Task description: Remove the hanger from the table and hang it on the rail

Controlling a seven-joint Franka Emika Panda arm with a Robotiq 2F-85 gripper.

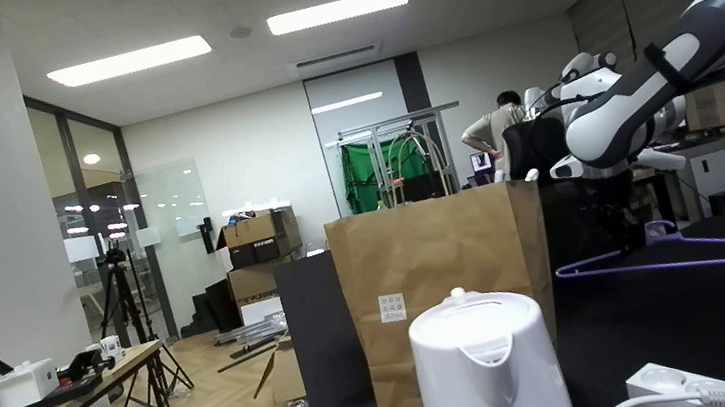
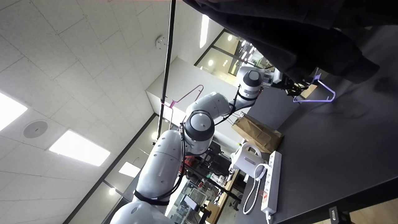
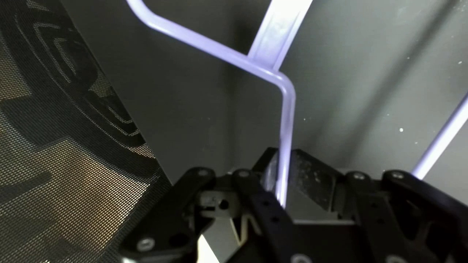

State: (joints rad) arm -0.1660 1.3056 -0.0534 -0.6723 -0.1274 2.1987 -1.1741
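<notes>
1. Purple and thin, the hanger (image 3: 287,120) is running down towards six o'clock in the wrist view, where the fingers (image 3: 314,179) are pinching one of its bars. Grasping is looking done.
2. Dark streaks of shadow (image 3: 398,75) are falling on the tabletop (image 2: 342,146) apart from the purple bars, so the hanger is probably hovering just above it; removal is seemingly under way.
3. In an exterior view, the rail (image 2: 168,59) is lying well apart from the hanger, between its nine and ten o'clock, with a pink hanger (image 2: 172,104) apparently hanging from it.
4. Carrying the hanger over, hanging it and letting go are all awaiting completion; my judgement is placing the task short of halfway.
</notes>
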